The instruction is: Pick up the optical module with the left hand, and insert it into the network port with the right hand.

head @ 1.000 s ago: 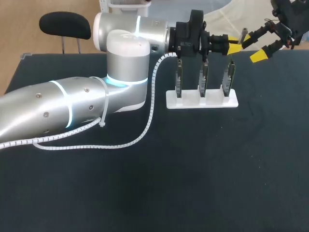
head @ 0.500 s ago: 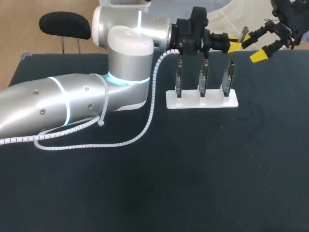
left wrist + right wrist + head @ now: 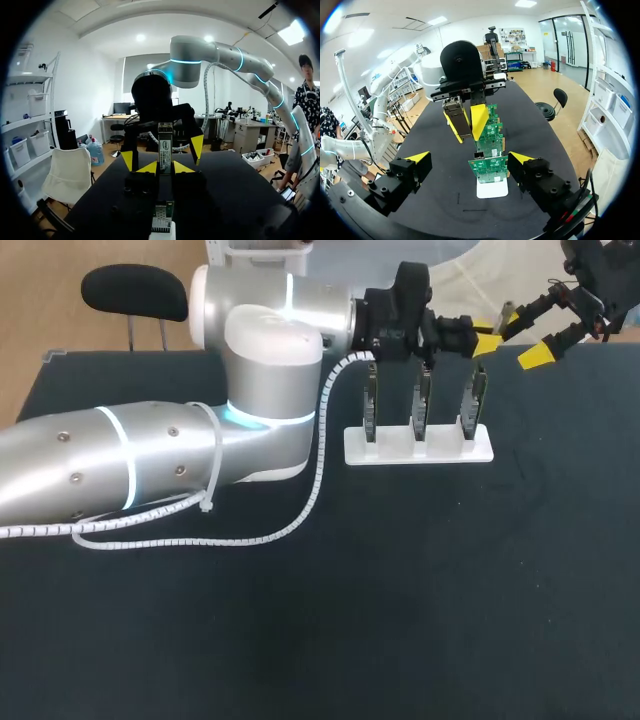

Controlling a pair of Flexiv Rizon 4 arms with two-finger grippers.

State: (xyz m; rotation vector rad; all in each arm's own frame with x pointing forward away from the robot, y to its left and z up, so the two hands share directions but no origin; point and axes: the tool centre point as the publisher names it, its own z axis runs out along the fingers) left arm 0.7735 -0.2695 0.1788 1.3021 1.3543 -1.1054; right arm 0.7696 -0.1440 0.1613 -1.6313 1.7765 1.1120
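Item: optical module (image 3: 164,144), a slim metal-cased plug.
Location: off the worktop (image 3: 450,590), held upright in the air at about 1 o'clock from the white stand (image 3: 420,448) in the head view.
Left tool (image 3: 165,169): pinching the module's lower body from two sides, with the upper end free.
Right tool (image 3: 470,159): spread wide and holding nothing, facing the module, with the circuit boards (image 3: 488,169) ahead of it.
Network port: presumably on those boards, but too small to make out.
Handling (judged): light and rigid. The smooth casing may slip or twist, and the contact end is likely delicate.
Where to hold: take it on the flat sides at mid-body. Leave the insertion end clear, and do not squeeze that end.
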